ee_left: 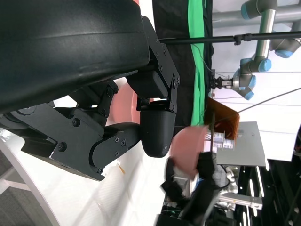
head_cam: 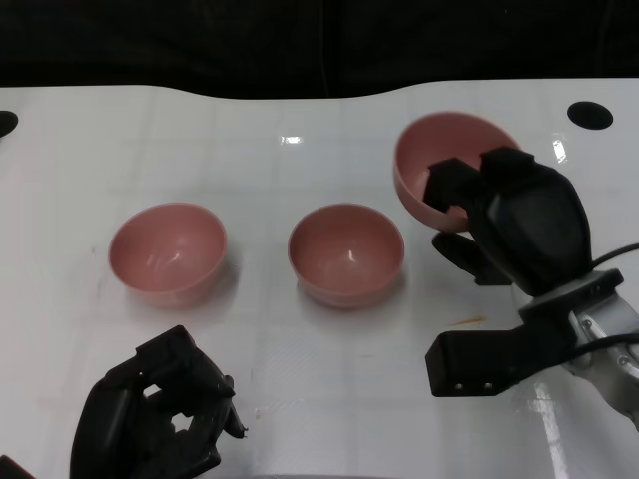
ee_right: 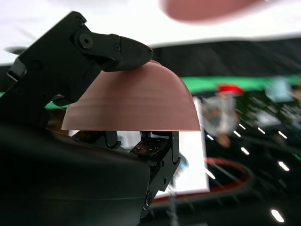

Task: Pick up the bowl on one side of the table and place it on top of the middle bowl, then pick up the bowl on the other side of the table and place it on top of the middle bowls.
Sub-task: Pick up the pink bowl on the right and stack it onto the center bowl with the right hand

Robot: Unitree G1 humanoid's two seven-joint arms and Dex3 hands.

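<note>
While the right hand point(head_cam: 519, 215) grips the tilted pink plastic bowl point(head_cam: 439, 160), the first stacking step is underway. Next it should carry it over the middle pink bowl point(head_cam: 346, 252). The left hand point(head_cam: 150, 424) rests curled and empty.

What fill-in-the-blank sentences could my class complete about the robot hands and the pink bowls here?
1. The right robot hand grips a tilted pink plastic bowl by its ____.
2. The number of round pink bowls resting on the white table is ____.
3. The left robot hand holds ____.

Missing words: rim; two; nothing
</note>
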